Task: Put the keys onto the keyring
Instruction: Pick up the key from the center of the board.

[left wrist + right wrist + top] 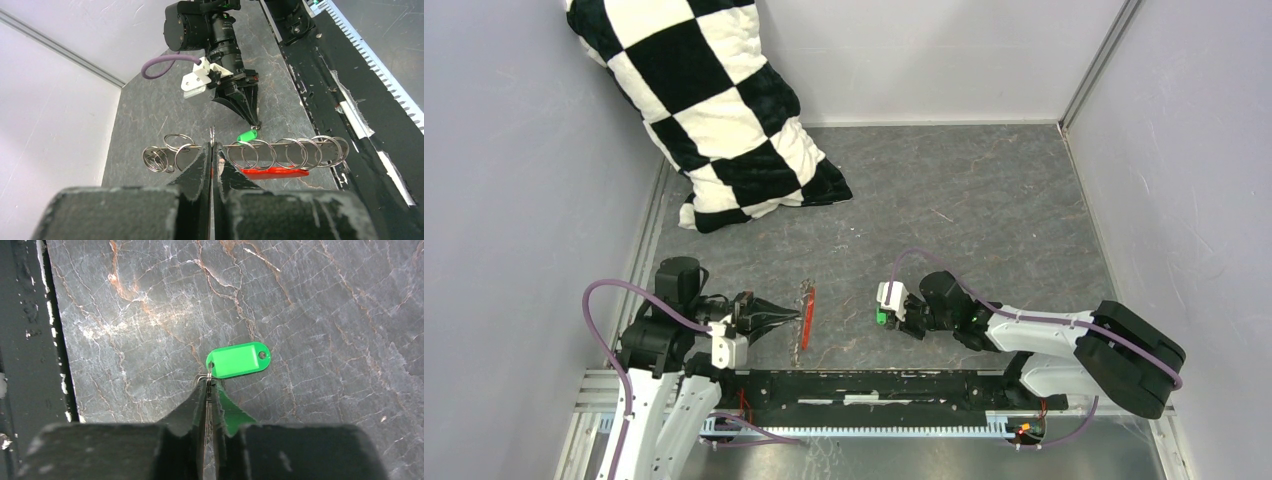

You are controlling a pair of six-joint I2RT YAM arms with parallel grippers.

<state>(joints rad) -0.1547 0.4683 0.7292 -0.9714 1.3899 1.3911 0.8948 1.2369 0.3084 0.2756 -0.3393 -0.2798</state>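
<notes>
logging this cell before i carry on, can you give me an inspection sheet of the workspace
surface: dark marbled table
job's things: keyring with red tag; green key tag, not yet on keyring
clutter: checkered pillow, far left corner
tools: left tool shut on keyring; right tool shut on green key tag's ring end
cables: purple cables looped at each wrist
surroundings: grey walls on three sides
</notes>
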